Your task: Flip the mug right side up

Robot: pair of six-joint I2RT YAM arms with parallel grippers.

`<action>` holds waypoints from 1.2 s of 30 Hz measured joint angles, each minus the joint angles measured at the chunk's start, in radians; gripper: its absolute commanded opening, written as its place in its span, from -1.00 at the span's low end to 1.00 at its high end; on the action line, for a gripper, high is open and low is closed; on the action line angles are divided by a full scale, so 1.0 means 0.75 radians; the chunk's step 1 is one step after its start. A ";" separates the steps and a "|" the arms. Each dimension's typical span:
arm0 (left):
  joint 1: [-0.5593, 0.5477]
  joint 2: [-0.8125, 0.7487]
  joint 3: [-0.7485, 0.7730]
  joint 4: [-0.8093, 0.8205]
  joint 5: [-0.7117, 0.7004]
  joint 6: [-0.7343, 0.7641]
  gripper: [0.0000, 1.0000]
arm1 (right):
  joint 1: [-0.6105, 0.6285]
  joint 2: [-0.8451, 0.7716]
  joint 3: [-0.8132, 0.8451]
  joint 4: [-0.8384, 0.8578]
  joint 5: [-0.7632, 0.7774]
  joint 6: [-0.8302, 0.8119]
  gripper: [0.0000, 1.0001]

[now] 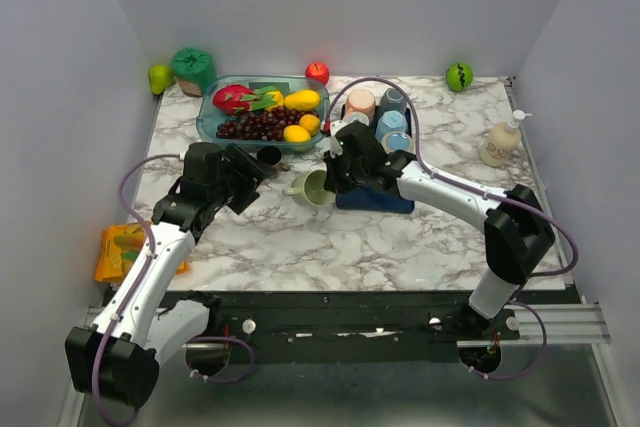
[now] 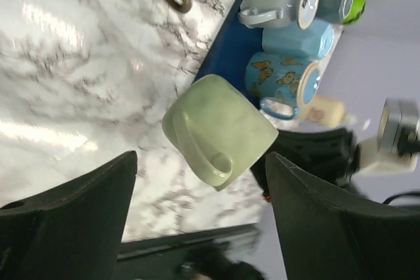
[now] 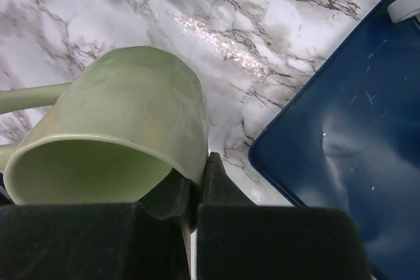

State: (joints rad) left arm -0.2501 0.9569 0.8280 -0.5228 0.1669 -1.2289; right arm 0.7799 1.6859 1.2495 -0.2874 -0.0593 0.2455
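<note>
Above the marble table (image 1: 300,237), the green mug (image 1: 315,188) lies tipped, mouth toward the right gripper (image 3: 197,185) clamped on its rim, handle facing the left gripper (image 1: 258,173), whose jaws stand apart, clear of it.

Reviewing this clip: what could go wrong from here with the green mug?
The right gripper pinches only the rim wall of the tilted pale green ceramic mug, which might slip or swing. The dark blue tray of mugs sits close beside it, so turning could knock it. The open left gripper hovers near; the arms might collide.
</note>
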 measured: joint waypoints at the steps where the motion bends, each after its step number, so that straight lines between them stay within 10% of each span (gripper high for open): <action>1: -0.003 -0.002 0.003 0.028 -0.001 0.116 0.74 | 0.000 0.032 0.048 -0.057 0.005 -0.024 -0.99; 12: -0.257 -0.013 -0.004 0.178 0.194 1.051 0.76 | 0.000 0.119 0.201 -0.392 -0.082 -0.218 -0.99; 27: -0.635 0.124 0.050 -0.001 0.205 1.437 0.55 | 0.000 0.096 0.274 -0.705 -0.308 -0.485 -0.99; 36: -0.724 0.207 0.106 -0.033 0.099 1.487 -0.37 | -0.003 0.050 0.303 -0.748 -0.356 -0.524 -0.99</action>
State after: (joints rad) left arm -0.7933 1.1122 0.9077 -0.5476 0.2409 -0.1135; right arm 0.7776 1.7233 1.4769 -0.8486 -0.3264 -0.1474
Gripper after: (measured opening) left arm 0.541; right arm 0.063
